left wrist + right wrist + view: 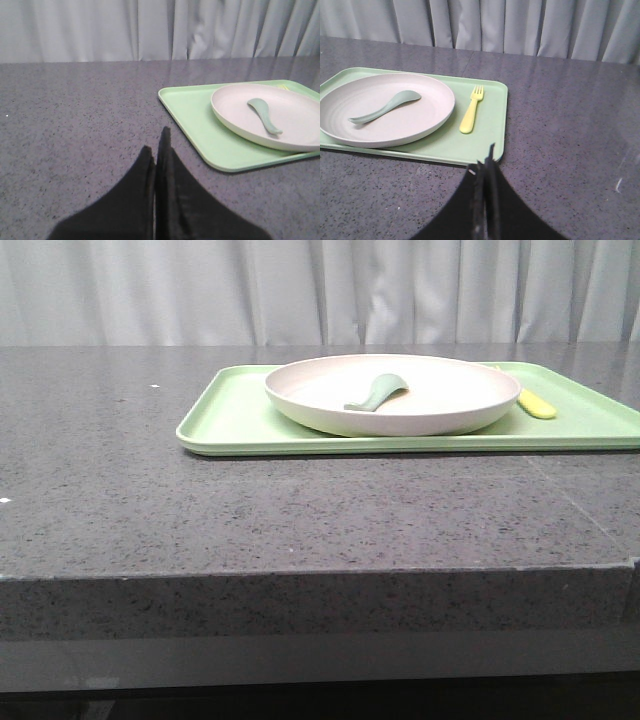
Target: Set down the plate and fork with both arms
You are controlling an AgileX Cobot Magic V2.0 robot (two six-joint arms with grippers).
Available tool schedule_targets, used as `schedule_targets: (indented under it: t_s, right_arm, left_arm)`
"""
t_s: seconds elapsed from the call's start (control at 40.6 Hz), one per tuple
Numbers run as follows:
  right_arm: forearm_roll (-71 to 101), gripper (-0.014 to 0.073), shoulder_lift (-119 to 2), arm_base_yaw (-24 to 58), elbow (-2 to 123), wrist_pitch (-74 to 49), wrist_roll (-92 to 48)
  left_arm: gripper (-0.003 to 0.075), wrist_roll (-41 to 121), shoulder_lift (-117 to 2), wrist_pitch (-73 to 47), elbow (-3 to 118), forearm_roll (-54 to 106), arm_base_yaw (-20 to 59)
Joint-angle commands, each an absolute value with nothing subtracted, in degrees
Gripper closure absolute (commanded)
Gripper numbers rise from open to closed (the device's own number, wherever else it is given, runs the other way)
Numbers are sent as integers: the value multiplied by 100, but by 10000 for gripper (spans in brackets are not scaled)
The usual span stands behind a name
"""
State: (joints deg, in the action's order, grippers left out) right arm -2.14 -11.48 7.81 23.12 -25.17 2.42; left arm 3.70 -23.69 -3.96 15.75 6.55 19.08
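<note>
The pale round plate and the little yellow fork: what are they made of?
The off-white round plate looks like matte plastic or a fibre composite: dull, with faint concentric rings. The small yellow fork looks like smooth moulded plastic: uniform colour, rounded handle. Neither is certain.

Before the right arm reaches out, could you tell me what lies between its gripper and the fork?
In the right wrist view, only bare tray surface and its near rim separate the right gripper from the fork.

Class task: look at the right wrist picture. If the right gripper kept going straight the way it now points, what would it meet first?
Probably the near edge of the green tray, just ahead of the shut right gripper, with the yellow fork beyond it. Depth is hard to judge.
</note>
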Motion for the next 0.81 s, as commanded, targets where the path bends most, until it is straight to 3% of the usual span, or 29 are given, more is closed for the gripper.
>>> schedule_targets:
  t_s: [0.0, 0.345, 0.591, 0.788]
  right_arm:
    - [-303, 654, -1205, 753, 2454, -2011, 209]
    - [-303, 654, -1205, 753, 2454, -2011, 209]
    - [-303, 654, -1205, 753, 2454, -2011, 209]
    - [-303, 654, -1205, 753, 2454, -2011, 209]
  left_arm:
    - [738, 321, -2007, -73, 1395, 477, 1869]
    - [738, 321, -336, -553, 449, 430, 694]
    - [738, 321, 120, -618, 35, 430, -222]
    - [738, 321, 164, -687, -48, 430, -462]
